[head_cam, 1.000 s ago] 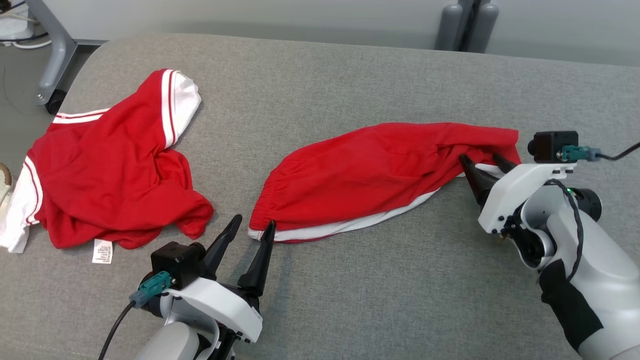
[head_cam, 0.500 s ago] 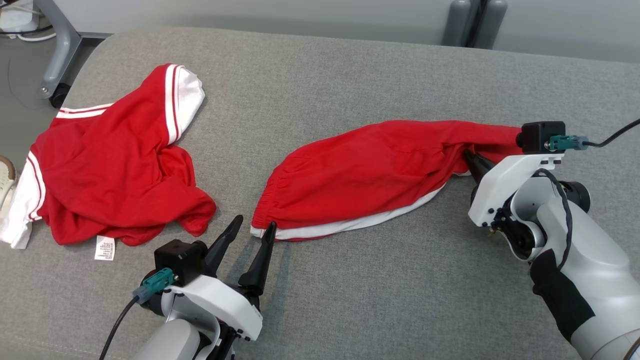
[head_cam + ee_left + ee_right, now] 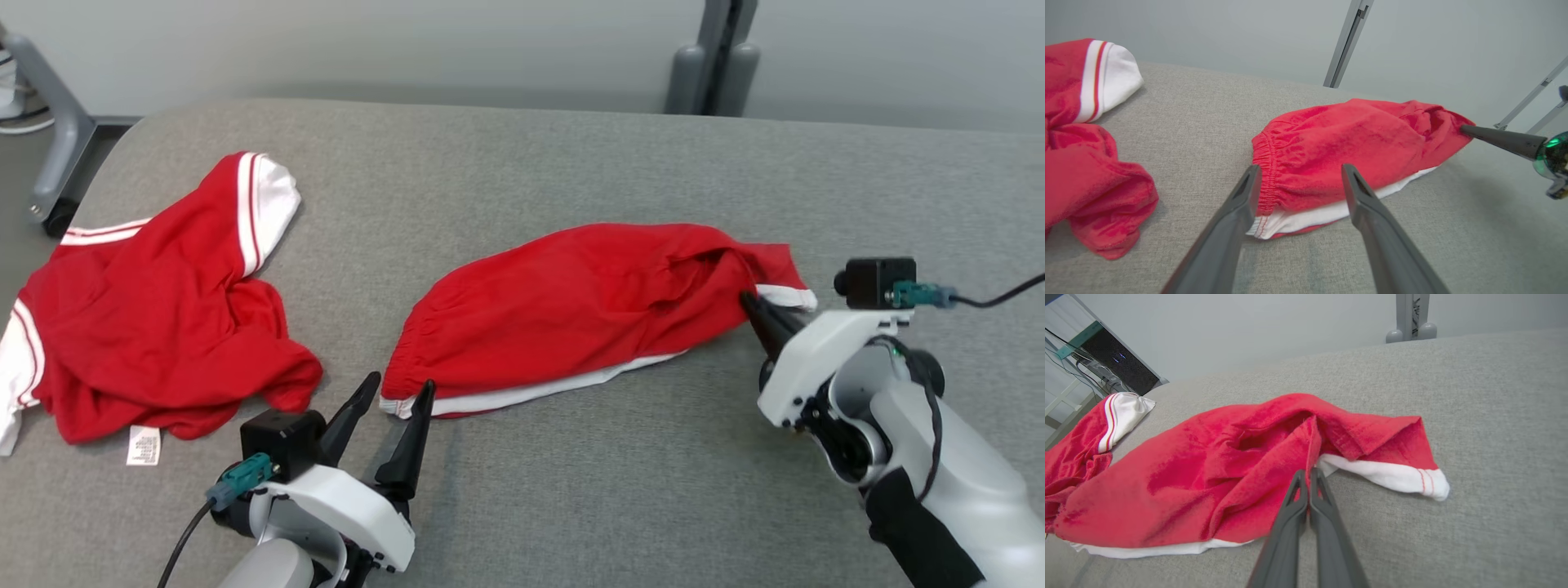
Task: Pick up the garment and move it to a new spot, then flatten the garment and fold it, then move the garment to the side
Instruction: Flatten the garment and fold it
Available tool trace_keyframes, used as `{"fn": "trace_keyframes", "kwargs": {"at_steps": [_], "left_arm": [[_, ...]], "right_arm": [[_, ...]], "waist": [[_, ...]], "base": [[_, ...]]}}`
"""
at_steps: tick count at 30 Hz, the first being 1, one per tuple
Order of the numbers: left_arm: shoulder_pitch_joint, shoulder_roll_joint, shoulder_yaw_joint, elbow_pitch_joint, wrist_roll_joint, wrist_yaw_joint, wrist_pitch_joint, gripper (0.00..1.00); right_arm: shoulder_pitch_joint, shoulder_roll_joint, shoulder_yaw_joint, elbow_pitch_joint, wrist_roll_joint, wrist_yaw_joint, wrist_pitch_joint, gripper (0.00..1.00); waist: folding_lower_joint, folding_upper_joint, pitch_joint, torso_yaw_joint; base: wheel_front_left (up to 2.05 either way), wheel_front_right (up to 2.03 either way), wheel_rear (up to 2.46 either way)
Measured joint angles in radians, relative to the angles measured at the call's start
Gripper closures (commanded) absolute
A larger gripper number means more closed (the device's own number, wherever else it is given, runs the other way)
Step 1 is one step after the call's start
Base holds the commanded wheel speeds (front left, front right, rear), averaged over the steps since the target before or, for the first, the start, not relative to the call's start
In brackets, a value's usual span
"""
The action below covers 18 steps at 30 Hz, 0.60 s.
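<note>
Fingers (image 3: 1327, 514) of right gripper (image 3: 1307, 473) tight on garment (image 3: 1200, 477)

Right end effector (image 3: 1306, 472) pinching the red garment (image 3: 1208, 477).
Its fingers press together on a red fold beside the white hem; the garment lies rumpled on the grey bench (image 3: 1486, 396).

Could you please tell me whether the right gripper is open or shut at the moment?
Shut: the right gripper's fingers meet tip to tip, pinching a fold of the red shorts.
</note>
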Motion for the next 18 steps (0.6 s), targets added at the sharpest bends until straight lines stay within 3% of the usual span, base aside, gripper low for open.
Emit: {"fn": "trace_keyframes", "kwargs": {"at_steps": [7, 14, 18], "left_arm": [[0.020, 0.023, 0.007, -0.026, -0.002, 0.019, 0.009, 0.00], [0.042, 0.036, 0.008, -0.048, -0.007, 0.032, 0.019, 0.00], [0.044, 0.042, 0.007, -0.058, -0.008, 0.041, 0.023, 0.00]], "right_arm": [[0.130, -0.090, 0.015, -0.177, 0.073, 0.000, 0.095, 1.00], [0.242, -0.141, -0.042, -0.319, 0.122, 0.000, 0.187, 1.00], [0.332, -0.168, -0.075, -0.421, 0.135, 0.000, 0.293, 1.00]], "waist": [[0.0000, 0.0000, -0.044, -0.058], [0.0000, 0.0000, -0.075, -0.095], [-0.0001, 0.0000, -0.090, -0.108]], "base": [[0.00, 0.00, 0.00], [0.00, 0.00, 0.00], [0.00, 0.00, 0.00]]}}
